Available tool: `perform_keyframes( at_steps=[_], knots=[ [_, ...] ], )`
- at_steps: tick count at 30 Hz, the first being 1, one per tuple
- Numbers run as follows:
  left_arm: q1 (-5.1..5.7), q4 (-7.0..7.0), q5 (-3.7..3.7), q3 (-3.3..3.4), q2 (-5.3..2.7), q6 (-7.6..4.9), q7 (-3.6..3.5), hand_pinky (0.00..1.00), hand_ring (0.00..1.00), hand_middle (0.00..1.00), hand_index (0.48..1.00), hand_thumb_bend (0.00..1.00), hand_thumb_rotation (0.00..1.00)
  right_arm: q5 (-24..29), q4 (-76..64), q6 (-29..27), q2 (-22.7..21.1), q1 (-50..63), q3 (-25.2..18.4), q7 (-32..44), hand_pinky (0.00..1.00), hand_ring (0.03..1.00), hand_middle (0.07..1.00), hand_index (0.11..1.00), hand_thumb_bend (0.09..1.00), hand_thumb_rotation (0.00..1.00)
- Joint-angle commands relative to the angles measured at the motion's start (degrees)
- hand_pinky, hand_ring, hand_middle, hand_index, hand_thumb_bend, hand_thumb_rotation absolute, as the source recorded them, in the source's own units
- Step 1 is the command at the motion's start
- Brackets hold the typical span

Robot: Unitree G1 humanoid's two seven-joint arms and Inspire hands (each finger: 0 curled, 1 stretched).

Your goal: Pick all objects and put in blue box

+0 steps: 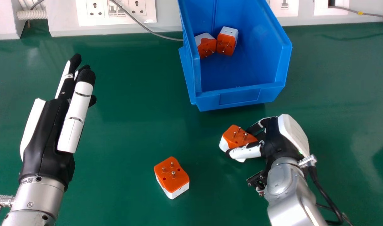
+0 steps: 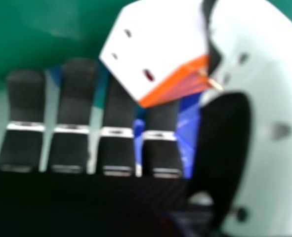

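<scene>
Lying boxed are two adapters, one outside; right hand seemingly pinches one, left hand is open.

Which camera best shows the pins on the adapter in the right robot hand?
The head view: the adapter in the right robot hand has its orange face up, with three pins in plain sight. The right hand view shows mainly its white side with holes, and one pin.
</scene>
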Motion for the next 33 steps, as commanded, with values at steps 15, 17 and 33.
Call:
perform_keyframes(
  at_steps=[15,17,33],
  knots=[
    [-0.37,-0.05,-0.45,0.69,0.83,-1.47,-0.16,0.93,0.98,0.98,0.992,0.54,1.0,-0.65,-9.65,-0.02,-0.37,3.65,0.0,-0.48,0.34,0.427,0.523,0.493,0.496,0.0],
    [-0.38,0.06,-0.5,0.72,0.83,-1.44,-0.11,0.93,0.98,0.98,0.992,0.54,1.0,-0.38,-11.52,0.06,-0.31,4.38,-0.27,-0.2,0.34,0.427,0.531,0.494,0.495,0.0],
    [-0.1,0.37,-0.03,0.78,1.01,-1.92,0.05,0.93,0.98,0.98,0.992,0.54,1.0,0.27,-22.7,1.98,1.03,6.17,-1.53,2.0,0.32,0.407,0.507,0.52,0.492,0.0]
  ],
)
